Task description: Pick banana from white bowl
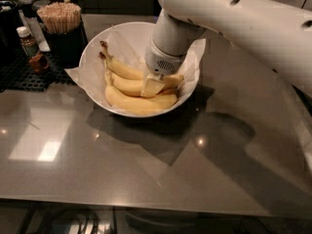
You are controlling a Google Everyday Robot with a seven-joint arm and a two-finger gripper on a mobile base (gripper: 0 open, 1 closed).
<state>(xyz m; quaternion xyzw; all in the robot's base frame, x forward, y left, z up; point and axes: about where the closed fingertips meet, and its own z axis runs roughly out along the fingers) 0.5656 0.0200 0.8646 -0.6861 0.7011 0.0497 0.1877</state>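
Yellow bananas (136, 103), three of them, lie side by side in the white bowl (127, 113) on the desk (146, 169), stems up-left, long axes running left to right. The gripper (153, 86) sits on the middle banana (126, 86), right of centre; whether it has a hold, nobody can tell.

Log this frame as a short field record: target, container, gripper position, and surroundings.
target: bananas, a bunch of about three, lying in the bowl
container: white bowl, lined with crinkled white paper, on the grey table
gripper: gripper is down inside the bowl, at the middle of the bunch
banana lifted: no
surroundings: dark cup of wooden sticks and small bottle behind the bowl's left side
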